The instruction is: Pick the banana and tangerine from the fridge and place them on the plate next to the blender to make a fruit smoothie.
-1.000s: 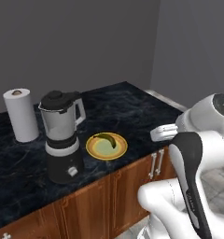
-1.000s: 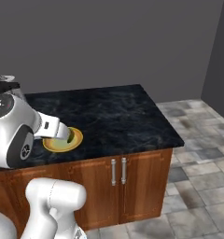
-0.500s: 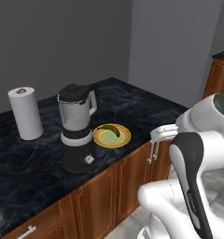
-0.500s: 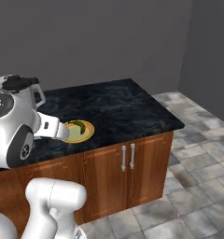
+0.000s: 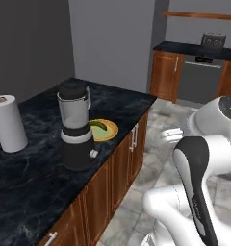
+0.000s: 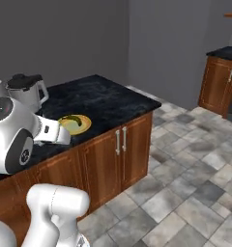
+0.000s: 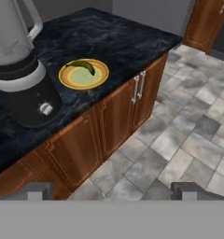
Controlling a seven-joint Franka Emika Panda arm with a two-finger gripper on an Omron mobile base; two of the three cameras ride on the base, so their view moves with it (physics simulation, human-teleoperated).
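You have half the job done: the banana (image 7: 84,66) already lies on the plate (image 7: 67,77), toward its 12 o'clock rim in the hand view, and the plate sits just beside the blender (image 7: 21,79), at about its 2 o'clock. The gripper (image 7: 111,191) stands released, jaws wide with nothing between them, well apart from the counter (image 7: 118,44). You see no tangerine on the plate, so that fruit is probably what's left to fetch from the fridge.
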